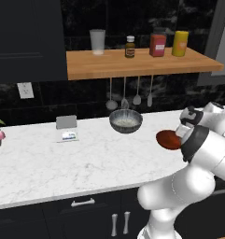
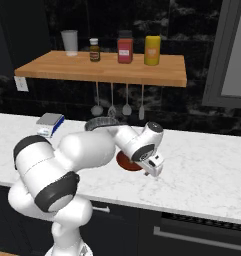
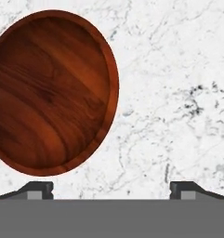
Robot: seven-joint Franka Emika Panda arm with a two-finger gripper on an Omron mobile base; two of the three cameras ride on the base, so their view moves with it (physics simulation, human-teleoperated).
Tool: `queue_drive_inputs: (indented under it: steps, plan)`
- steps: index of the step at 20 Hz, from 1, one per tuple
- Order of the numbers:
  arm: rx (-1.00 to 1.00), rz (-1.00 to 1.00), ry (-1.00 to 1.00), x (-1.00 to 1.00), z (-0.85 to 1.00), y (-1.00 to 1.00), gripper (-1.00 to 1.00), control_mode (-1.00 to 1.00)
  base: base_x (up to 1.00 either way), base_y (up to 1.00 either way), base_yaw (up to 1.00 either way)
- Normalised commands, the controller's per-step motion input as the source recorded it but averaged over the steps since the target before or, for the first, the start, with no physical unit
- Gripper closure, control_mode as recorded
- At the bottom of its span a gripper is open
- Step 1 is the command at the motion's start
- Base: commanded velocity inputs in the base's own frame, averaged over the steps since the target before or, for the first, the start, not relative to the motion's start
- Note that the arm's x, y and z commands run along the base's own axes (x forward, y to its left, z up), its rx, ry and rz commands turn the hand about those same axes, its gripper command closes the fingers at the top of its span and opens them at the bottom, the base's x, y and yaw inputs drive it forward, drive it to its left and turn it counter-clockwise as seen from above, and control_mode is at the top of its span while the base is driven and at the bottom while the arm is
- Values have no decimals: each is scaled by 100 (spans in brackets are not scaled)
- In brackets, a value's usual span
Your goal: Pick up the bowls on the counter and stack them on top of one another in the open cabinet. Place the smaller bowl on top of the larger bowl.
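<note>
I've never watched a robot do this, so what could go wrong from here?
The open gripper hangs over bare counter, with the red bowl off to one side: closing now would probably catch nothing. The shelf already holds a cup, a bottle and jars, so a bowl lifted there might knock them.

Back wall (image 1: 179,95): black, glossy, faint pale veining. Wall cupboard (image 1: 25,39), dark and flat-fronted, upper left, meeting the left end of a wooden shelf. White socket (image 1: 25,90) on the wall below the cupboard. Four utensils (image 1: 130,93) hang in a row under the shelf. Grey-framed panel (image 2: 232,55) at right, pale inside. Dark drawers (image 1: 83,212) with silver handles below the white marble. Light even, no hard shadows.
</note>
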Motion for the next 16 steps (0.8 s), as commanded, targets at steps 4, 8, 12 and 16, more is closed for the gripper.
queue_drive_inputs:
  steps: [4,8,12,16]
  plan:
    - [0,0,-1,10,-15,0,-100,-100,0,0,0]
    - [1,0,0,12,-24,0,-100,-100,0,0,0]
    - [5,0,0,19,-32,3,-100,-100,0,0,0]
    - [6,0,0,16,-35,5,-100,-100,0,0,0]
